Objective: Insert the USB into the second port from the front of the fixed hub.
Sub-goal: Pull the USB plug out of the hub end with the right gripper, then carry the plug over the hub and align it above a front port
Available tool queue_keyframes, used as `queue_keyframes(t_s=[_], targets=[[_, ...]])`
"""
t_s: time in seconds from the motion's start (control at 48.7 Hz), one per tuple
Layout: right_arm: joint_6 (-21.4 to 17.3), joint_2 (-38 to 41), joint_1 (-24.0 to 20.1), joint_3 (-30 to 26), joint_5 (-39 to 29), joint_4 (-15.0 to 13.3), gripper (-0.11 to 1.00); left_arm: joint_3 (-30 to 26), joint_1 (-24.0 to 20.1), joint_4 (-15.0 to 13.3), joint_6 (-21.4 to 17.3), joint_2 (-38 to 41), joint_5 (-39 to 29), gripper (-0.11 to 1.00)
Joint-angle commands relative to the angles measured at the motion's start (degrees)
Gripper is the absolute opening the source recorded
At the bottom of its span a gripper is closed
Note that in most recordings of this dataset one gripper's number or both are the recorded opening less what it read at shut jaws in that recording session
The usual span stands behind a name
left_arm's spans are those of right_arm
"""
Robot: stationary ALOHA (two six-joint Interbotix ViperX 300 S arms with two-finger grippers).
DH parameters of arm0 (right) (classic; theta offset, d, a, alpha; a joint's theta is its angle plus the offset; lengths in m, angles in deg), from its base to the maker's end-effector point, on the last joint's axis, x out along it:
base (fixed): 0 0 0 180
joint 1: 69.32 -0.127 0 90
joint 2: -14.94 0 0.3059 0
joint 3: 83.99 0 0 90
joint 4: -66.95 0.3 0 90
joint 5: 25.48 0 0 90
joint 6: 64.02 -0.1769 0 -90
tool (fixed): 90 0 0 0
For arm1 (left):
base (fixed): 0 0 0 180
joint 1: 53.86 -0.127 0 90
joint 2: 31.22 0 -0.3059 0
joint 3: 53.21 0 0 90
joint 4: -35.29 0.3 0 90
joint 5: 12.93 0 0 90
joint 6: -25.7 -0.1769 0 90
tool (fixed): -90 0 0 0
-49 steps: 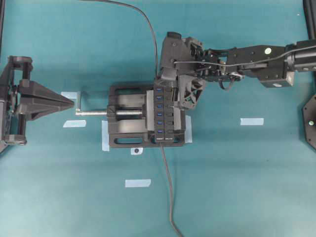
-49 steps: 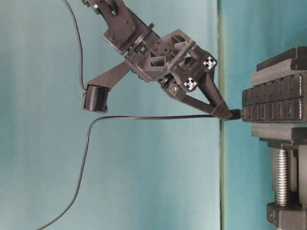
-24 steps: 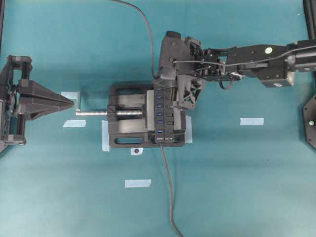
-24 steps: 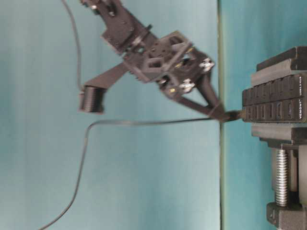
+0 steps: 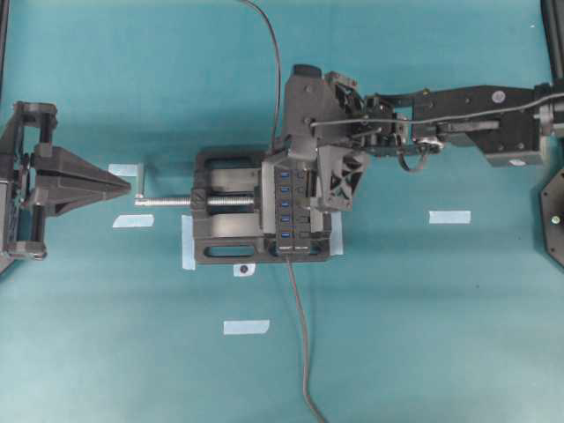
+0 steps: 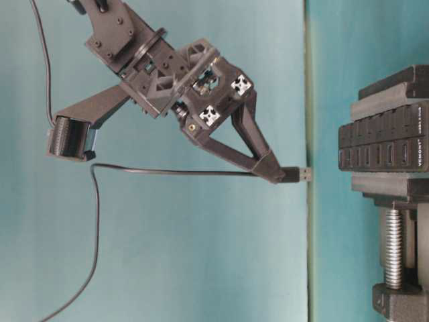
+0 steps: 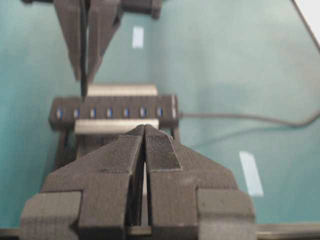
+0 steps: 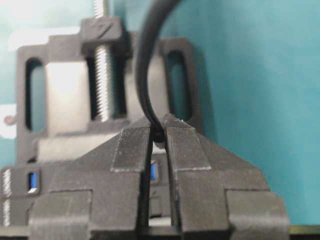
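**Kid:** Is the USB (image 6: 299,174) in the hole yet?

**Helper:** No. Its metal tip hangs in the air, apart from the fixed hub (image 6: 382,146). It points at the hub but touches no port. So the plugging is all left to do.

**Kid:** Who holds it?

**Helper:** The right tool (image 6: 273,176). It is pinched tight on the plug, and its arm slants down toward the hub.

**Kid:** And the other one?

**Helper:** The left tool (image 5: 119,183) is squeezed together with nothing in it. It waits far from the hub.
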Motion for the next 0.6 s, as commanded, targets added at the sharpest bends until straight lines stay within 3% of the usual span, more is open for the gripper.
queue_keyframes(t_s=[0.0, 0.575], targets=[[-0.2, -1.8, -0.2, -1.5, -0.4, 0.1, 0.04, -1.6, 0.1, 0.1, 0.1, 0.3, -1.0, 0.0], [-0.4, -1.8, -4.0, -0.4, -0.4, 3.8, 0.03, -1.4, 0.1, 0.1, 0.2, 0.2, -1.7, 0.0]])
